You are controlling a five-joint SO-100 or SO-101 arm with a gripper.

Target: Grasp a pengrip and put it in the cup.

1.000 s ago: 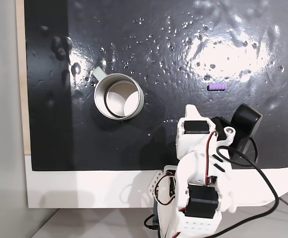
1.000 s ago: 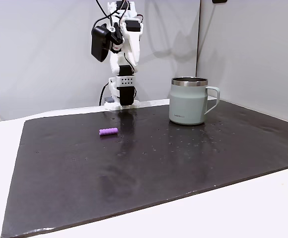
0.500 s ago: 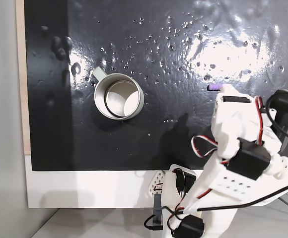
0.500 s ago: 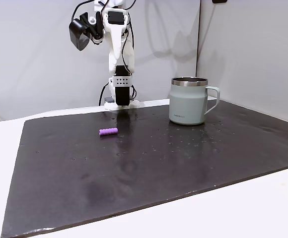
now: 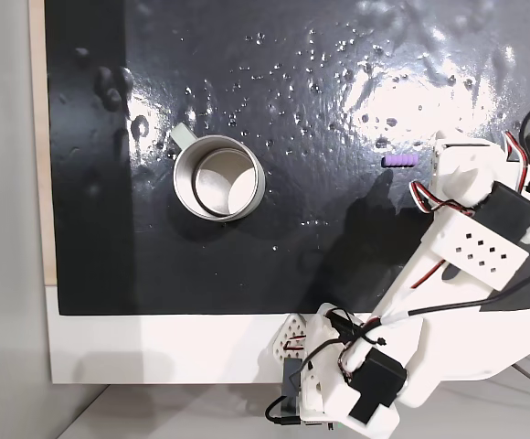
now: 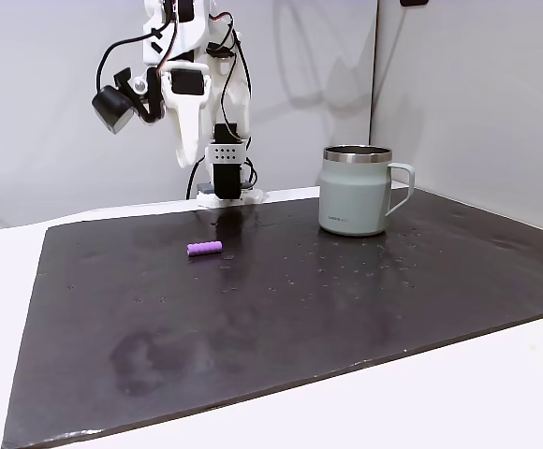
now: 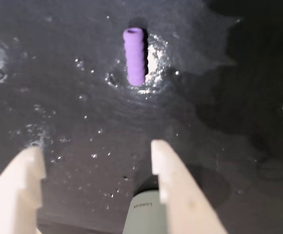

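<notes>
My jaws (image 7: 95,163) hang spread above the dark wet-looking mat (image 7: 58,97), nothing between them, the two pale fingers (image 7: 173,190) entering the wrist view from the bottom edge with bare mat showing in the gap. Ahead of them in that view lies the pengrip (image 7: 134,56), a small light-purple ribbed tube, lengthwise and pointing away from me, well clear of both fingertips and sitting just left of a bright glare patch. In the fixed view from above, the pengrip (image 5: 400,161) lies flat on the black mat (image 5: 274,110), its long axis running left to right, just to the left of my white arm (image 5: 457,229), which reaches up from the lower edge of the frame toward the right side of the mat. The cup (image 5: 218,177), round and silver inside with a short grey tab handle at its upper left, stands upright on the left half of the mat, well apart from the pengrip. In the fixed view from the side, my arm (image 6: 192,103) rises tall at the back of the table (image 6: 440,402), my gripper end raised high above the mat (image 6: 281,318); the pengrip (image 6: 204,248) lies on the mat in front of my base, and the cup (image 6: 356,190) stands to the right, handle pointing right.
</notes>
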